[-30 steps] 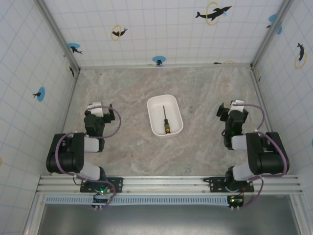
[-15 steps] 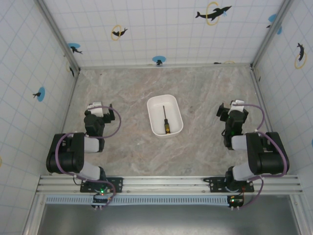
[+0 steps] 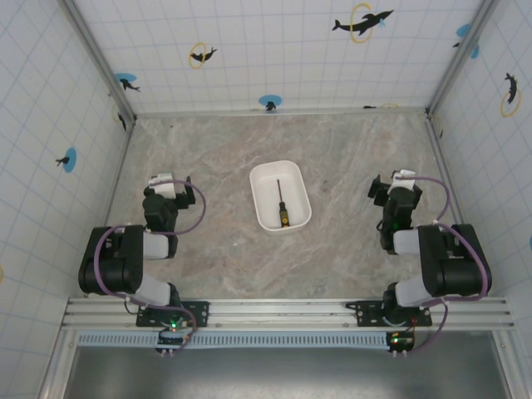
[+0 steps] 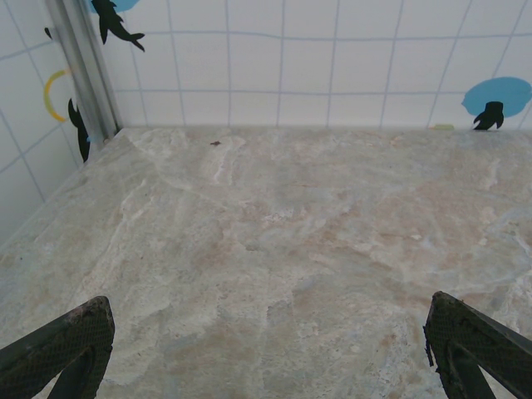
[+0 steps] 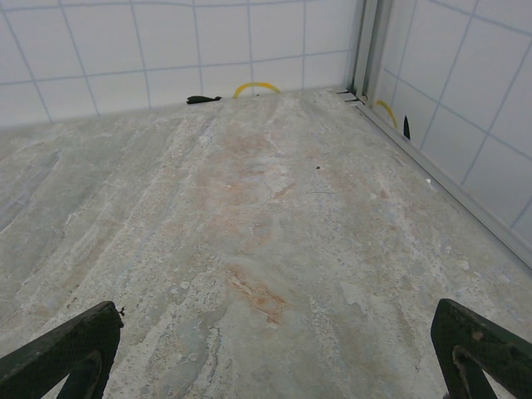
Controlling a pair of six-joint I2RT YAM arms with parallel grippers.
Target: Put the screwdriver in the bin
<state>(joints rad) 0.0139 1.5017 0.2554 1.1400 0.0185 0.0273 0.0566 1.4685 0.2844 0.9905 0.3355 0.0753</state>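
Top camera first: the screwdriver point(image 3: 282, 205) lies inside the bin point(image 3: 259, 178), flat on its floor. The shaft points away from the arm bases and the yellow-and-black handle is at the near end.

The bin sits on the table point(image 3: 216, 145) between my two claws. It's off to the right of the left gripper point(image 4: 268, 332) and off to the left of the right gripper point(image 5: 278, 332), well apart from both.

On the left wrist camera the claw is spread wide, with bare marble in the gap and nothing pinched. The right wrist camera tells the same story: spread wide and holding nothing. Both arms sit folded close to their bases, and ahead of each claw there's open stone running up to the tiled wall point(image 4: 332, 58).

My read is that the job looks done. The tool is in the tray, within the rim as far as I can tell from overhead, and neither claw touches it. I see nothing left to move. At most I'd check that the handle isn't riding up on the rim, though from here it looks well inside.
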